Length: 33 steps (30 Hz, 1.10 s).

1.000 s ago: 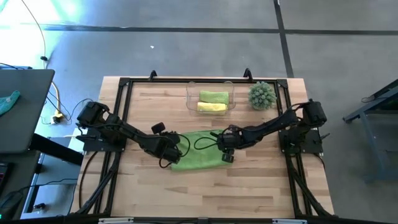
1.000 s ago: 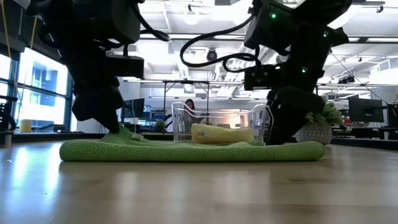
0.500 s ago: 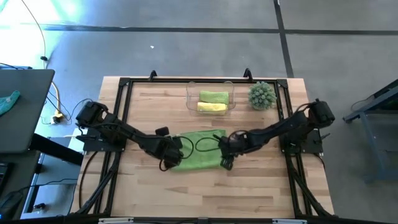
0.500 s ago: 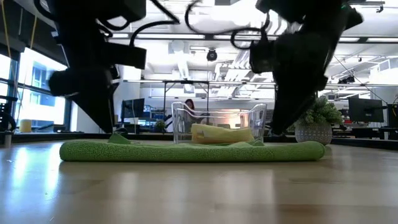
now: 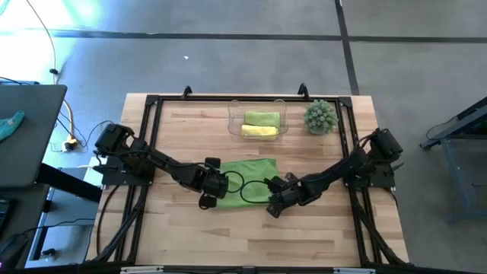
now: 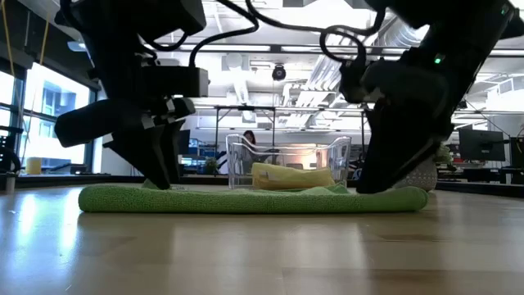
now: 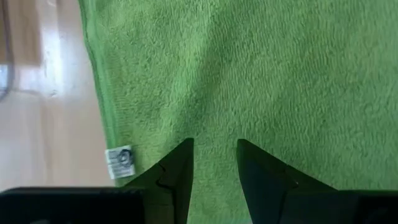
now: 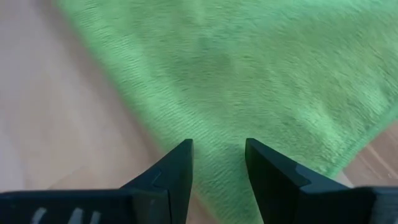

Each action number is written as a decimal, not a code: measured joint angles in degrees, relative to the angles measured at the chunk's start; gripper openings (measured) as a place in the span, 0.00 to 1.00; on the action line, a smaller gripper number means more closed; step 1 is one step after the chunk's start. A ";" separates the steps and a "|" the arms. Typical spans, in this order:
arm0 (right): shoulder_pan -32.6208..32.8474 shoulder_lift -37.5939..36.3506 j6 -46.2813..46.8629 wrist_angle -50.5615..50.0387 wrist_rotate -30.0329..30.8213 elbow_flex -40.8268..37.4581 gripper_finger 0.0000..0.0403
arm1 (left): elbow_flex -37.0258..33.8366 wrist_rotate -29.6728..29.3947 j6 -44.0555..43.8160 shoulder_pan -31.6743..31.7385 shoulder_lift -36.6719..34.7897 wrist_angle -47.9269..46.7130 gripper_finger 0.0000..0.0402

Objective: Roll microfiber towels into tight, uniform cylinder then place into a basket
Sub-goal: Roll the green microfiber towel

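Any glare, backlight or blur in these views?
Low view: bright room behind backlights both arms into silhouettes; the lime green microfiber towel stays readable. Right wrist view: towel and wood look soft. Left wrist view: towel pile crisp. High view: pale glare on the floor at top left.

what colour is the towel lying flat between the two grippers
Lime green towel, clearest in the left wrist view.

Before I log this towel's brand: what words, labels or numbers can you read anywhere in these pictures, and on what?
Small white tag on the edge of the lime green towel: a dark round mark shows, its print too small to read.
Clear basket, plant, table: no text visible.
Nothing else readable.
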 joint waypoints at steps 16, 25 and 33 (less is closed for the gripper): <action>-1.64 3.26 -10.98 -5.01 13.02 0.01 0.34 | -7.11 10.61 -27.17 -5.97 0.07 23.53 0.27; -5.35 1.82 -7.70 -5.29 18.79 -0.07 0.34 | -8.07 7.94 -29.39 -11.29 -0.46 47.11 0.27; 1.55 2.57 0.94 15.48 19.91 0.04 0.34 | -8.09 0.50 -14.76 -10.32 -3.27 35.94 0.24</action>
